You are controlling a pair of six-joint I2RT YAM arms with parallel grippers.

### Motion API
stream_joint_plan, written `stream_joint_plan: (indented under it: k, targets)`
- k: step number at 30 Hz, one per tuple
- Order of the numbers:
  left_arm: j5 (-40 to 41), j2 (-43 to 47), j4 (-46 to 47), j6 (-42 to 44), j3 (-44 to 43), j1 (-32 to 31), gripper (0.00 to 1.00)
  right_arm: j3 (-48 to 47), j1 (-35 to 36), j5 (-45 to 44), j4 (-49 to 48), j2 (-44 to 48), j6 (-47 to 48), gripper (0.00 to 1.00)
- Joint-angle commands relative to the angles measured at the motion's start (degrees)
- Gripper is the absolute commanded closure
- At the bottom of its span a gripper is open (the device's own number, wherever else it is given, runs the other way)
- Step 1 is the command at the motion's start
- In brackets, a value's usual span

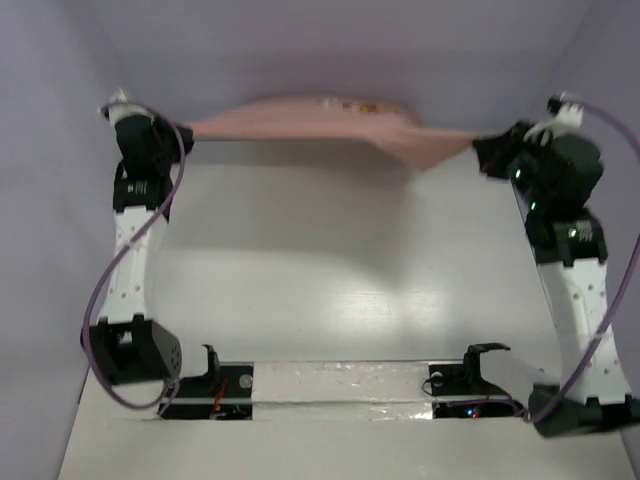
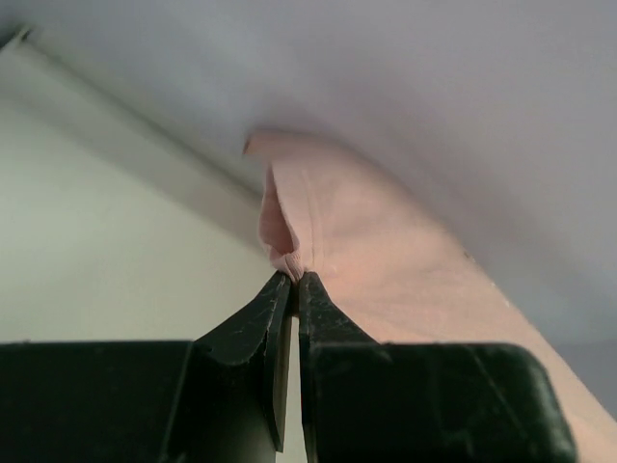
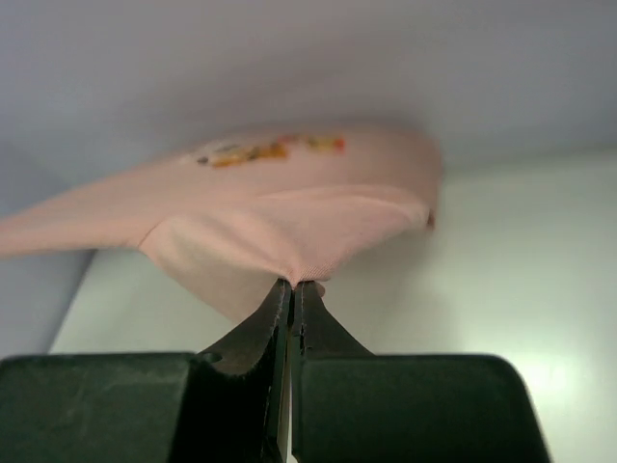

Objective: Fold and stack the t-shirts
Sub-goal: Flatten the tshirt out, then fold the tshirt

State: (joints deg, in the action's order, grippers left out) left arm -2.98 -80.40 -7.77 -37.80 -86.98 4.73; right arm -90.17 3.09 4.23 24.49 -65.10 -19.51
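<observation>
Fingers on both my arms are pressed together on cloth: my left fingers [image 2: 283, 289] pinch a bunched edge of the dusty-pink t-shirt [image 2: 366, 231] right at their tips, and my right fingers [image 3: 282, 294] pinch a gathered corner of it the same way. Between the two grips the t-shirt hangs stretched in a shallow span above the far part of the counter [image 1: 330, 260], close to the back wall [image 1: 330, 40]. Its red-orange print [image 3: 270, 149] lies on the upper face, beyond the tips of my right fingers.
</observation>
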Motion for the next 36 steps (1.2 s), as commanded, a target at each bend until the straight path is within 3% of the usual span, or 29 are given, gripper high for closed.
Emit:
stream_joint_plan:
  k: [1, 2, 6, 10, 15, 25, 28, 36]
  targets:
    - [1.0, 9.5, 7.4, 3.9, 16.8, 1.9, 1.0, 19.0, 0.2, 4.9, 3.8, 10.7, -4.9, 1.0]
    - [0.2, 12.3, 10.0, 4.0, 25.7, 2.6, 1.0, 28.0, 0.2, 5.3, 6.2, 12.0, -5.8, 1.0]
    - [-2.2, 14.9, 16.4, 3.5, 43.7, 3.1, 1.0, 45.3, 0.7, 7.5, 7.1, 15.8, -9.0, 1.0]
    - [-3.2, 12.8, 18.8, 2.2, 54.0, 3.6, 1.0, 52.9, 0.7, 10.4, 9.6, 15.4, -12.2, 1.0]
    - [-4.1, 10.0, 18.2, 0.0, 60.3, 4.1, 1.0, 52.5, 0.7, 14.0, 15.6, 14.0, -14.9, 1.0]
    - [-0.2, 21.2, 2.9, 1.4, 59.2, 4.1, 1.0, 49.0, 0.7, 15.0, 32.6, 23.3, -16.4, 1.0]
    - [0.5, 22.7, 2.7, 2.2, 57.5, 4.1, 1.0, 45.9, 0.7, 11.4, 29.2, 20.0, -15.4, 1.0]
    - [-0.8, 10.6, 6.1, 1.3, 48.4, 4.7, 1.0, 34.9, 0.7, 4.4, 10.7, -2.7, -9.8, 1.0]
